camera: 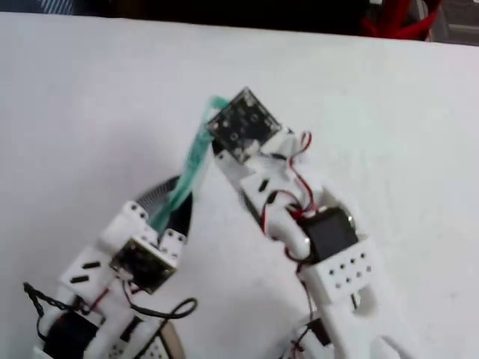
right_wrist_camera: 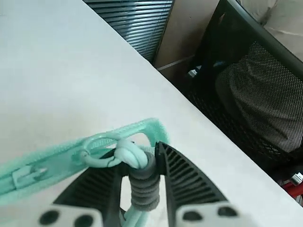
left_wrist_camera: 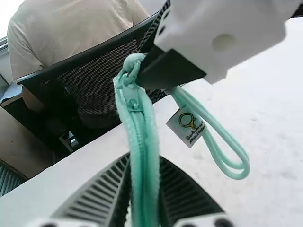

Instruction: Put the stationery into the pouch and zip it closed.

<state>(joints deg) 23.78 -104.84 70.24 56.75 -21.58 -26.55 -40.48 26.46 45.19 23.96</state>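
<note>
Left hand (left_wrist_camera: 144, 163) clamped on pouch (left_wrist_camera: 137, 123), right hand (right_wrist_camera: 139, 158) clamped on zip cord (right_wrist_camera: 128, 152), tag (left_wrist_camera: 187, 125) print illegible

The pouch (left_wrist_camera: 147, 156) is made of mint-green woven cloth, matt in finish, and a zip (left_wrist_camera: 134, 118) of moulded plastic in the same colour is set along its edge. At the pouch's end a thin, smooth ring (right_wrist_camera: 97, 151) is joined to a cord (left_wrist_camera: 222, 151) of smooth, faintly glossy braid. A small white printed tag (left_wrist_camera: 188, 125), of paper or fabric, is hung beside it. Next to the ring a grey ribbed piece (right_wrist_camera: 142, 187), rubbery in look, is seen. The jaws are formed of black ribbed matt plastic, the arm housings (left_wrist_camera: 222, 28) of white matt plastic. The tabletop (camera: 90, 90) under the pouch is white, smooth and matt.
</note>
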